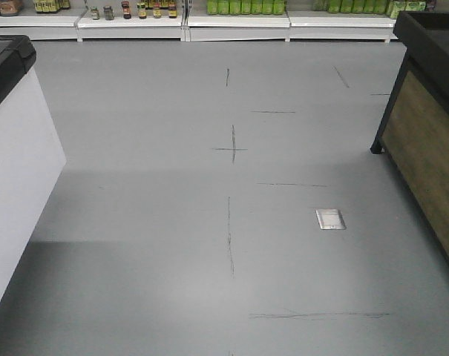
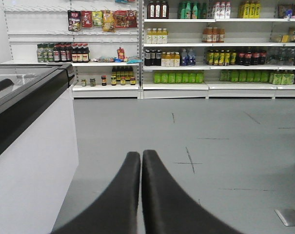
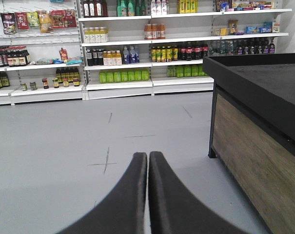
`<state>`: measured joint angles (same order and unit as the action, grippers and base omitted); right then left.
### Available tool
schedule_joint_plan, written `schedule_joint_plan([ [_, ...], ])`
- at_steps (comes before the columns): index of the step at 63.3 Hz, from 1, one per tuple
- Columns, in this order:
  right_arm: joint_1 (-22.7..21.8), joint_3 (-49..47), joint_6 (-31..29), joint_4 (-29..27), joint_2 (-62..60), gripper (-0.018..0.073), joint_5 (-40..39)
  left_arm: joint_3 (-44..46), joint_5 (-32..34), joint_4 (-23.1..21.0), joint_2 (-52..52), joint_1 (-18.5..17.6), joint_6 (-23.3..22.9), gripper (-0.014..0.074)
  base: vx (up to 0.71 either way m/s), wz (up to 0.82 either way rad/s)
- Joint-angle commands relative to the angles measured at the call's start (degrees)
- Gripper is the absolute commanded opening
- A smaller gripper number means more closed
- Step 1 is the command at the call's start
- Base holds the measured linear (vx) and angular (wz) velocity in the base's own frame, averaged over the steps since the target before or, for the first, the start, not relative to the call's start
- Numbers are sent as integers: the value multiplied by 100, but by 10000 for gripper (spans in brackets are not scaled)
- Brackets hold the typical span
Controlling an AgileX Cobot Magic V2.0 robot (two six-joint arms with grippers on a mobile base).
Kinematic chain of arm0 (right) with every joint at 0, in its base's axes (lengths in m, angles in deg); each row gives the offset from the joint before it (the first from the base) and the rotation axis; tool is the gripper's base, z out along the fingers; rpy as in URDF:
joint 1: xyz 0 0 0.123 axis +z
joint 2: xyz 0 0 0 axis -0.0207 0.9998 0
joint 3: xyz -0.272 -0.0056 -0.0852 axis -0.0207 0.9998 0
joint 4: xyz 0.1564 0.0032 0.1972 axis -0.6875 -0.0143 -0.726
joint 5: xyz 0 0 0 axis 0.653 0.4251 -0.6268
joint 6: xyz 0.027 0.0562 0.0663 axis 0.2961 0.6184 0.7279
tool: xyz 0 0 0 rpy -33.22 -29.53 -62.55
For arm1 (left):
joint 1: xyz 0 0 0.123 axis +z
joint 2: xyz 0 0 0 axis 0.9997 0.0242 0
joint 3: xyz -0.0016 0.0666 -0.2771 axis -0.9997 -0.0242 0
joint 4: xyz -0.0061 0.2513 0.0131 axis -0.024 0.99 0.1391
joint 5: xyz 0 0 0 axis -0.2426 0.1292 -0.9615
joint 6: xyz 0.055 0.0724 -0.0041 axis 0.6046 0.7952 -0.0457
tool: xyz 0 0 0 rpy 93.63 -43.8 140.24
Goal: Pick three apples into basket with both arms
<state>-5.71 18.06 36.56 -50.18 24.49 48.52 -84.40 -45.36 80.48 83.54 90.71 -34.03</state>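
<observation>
Black left hand [image 2: 141, 156], black right hand [image 3: 147, 157]: fingers pressed together, holding nothing. Red apples unseen; likely firm, smooth, bruisable, so grip across the middle.

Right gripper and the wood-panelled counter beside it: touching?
Apart. The right wrist view shows a strip of grey floor separating the closed right gripper from the wood-panelled counter all along the counter's base.

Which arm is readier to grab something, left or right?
Neither, yet. The left pincer and right pincer are both shut, pointing across the floor at shelves. No apples or basket show in any view.
</observation>
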Motion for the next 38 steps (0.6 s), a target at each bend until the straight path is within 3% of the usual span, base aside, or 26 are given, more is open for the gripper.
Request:
schedule_joint_plan([
  [1, -34, 70, -37, 68, -70, -5, -412, 149, 445, -12, -76, 2, -62, -6, 3, 0],
  [38, -34, 70, -37, 68, -70, -5, -412, 149, 445, -12, -76, 2, -62, -6, 10, -1],
])
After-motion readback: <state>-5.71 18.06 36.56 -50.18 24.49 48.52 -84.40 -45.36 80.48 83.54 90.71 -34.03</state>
